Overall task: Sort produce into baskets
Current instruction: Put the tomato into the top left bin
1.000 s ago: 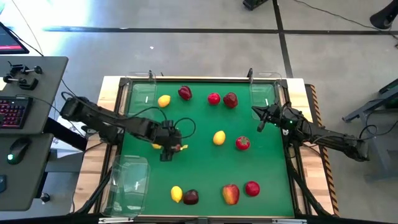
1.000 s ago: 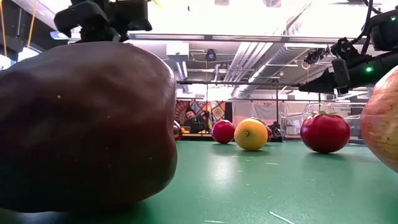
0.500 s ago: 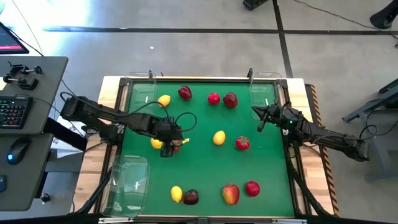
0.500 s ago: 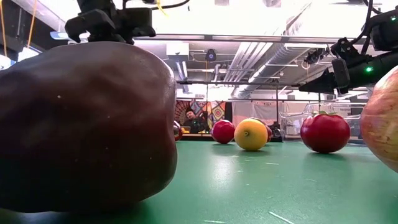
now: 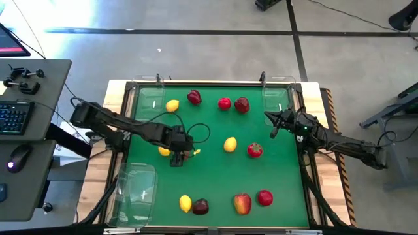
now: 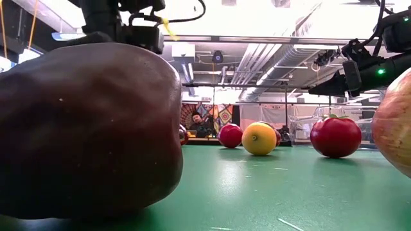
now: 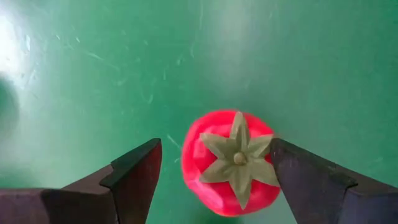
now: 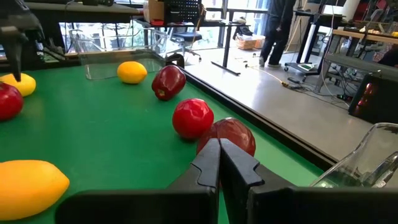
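Note:
My left gripper (image 5: pixel 177 156) is open and points down over a small bright red fruit (image 7: pixel 231 163). The fruit rests on the green table with its green star calyx up, between the two fingers. A lemon (image 5: pixel 163 151) lies just beside it. My right gripper (image 8: pixel 219 157) is shut and empty, above the table's right side (image 5: pixel 273 128). Clear baskets stand at the far left (image 5: pixel 149 98), far right (image 5: pixel 277 98) and near left (image 5: pixel 134 189). More fruits lie scattered on the table. My left gripper comes from above with its open fingers on either side of the small red fruit. One finger (image 7: pixel 305 180) stands right against the fruit's side (image 7: pixel 268 183); I cannot tell whether it touches. The other finger (image 7: pixel 134 174) is apart from it.
At the far edge lie a lemon (image 5: pixel 172 106), a dark red fruit (image 5: pixel 194 98), a red one (image 5: pixel 225 103) and a dark red one (image 5: pixel 242 104). Mid-table lie a lemon (image 5: pixel 230 144) and a red fruit (image 5: pixel 255 150). Several more lie at the near edge (image 5: pixel 242 203).
My left gripper has moved down a little, staying over the small red fruit. The fruits and my right arm have kept still.

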